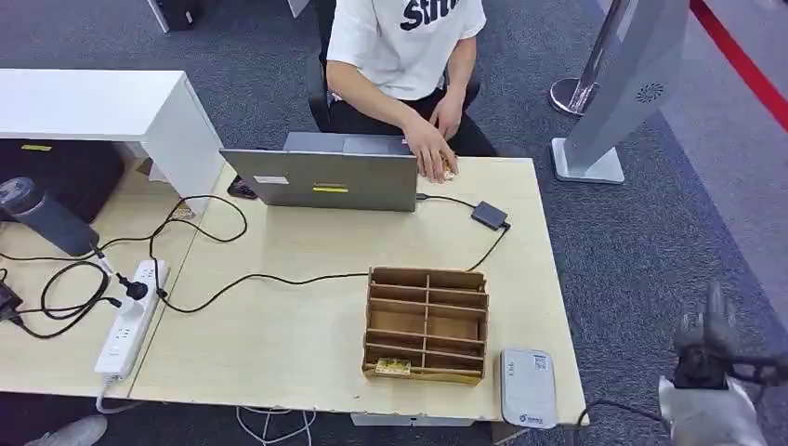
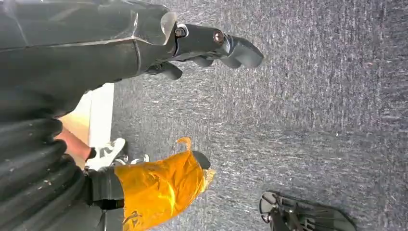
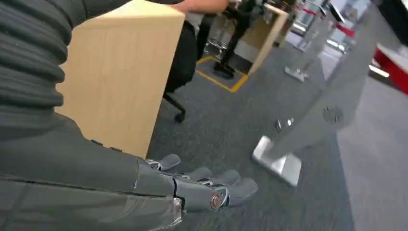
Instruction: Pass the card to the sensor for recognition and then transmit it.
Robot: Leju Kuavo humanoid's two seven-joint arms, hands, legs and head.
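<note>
Right hand (image 1: 711,348) sits low beside the tabletop (image 1: 307,251) edge, off its right side; partly cut off at the frame corner in the head view. Right wrist view shows its fingers (image 3: 211,180) loosely apart over grey carpet, holding nothing. Left hand (image 2: 211,48) hangs over the carpet, fingers slightly curled and apart, nothing in it.

Card (image 1: 393,366): small, pale, hard to make out; lies in the front row of the cardboard divider box (image 1: 427,325), to the left of the right hand. White card reader (image 1: 528,387) stands between box and right hand, at the tabletop's near edge.

Beyond the box: open laptop (image 1: 321,177), with a seated person's hand (image 1: 430,153) at its right side. Black cable (image 1: 269,277) crosses the tabletop toward a power strip (image 1: 130,321). Grey stand (image 1: 618,84) on the floor beyond the right hand.
</note>
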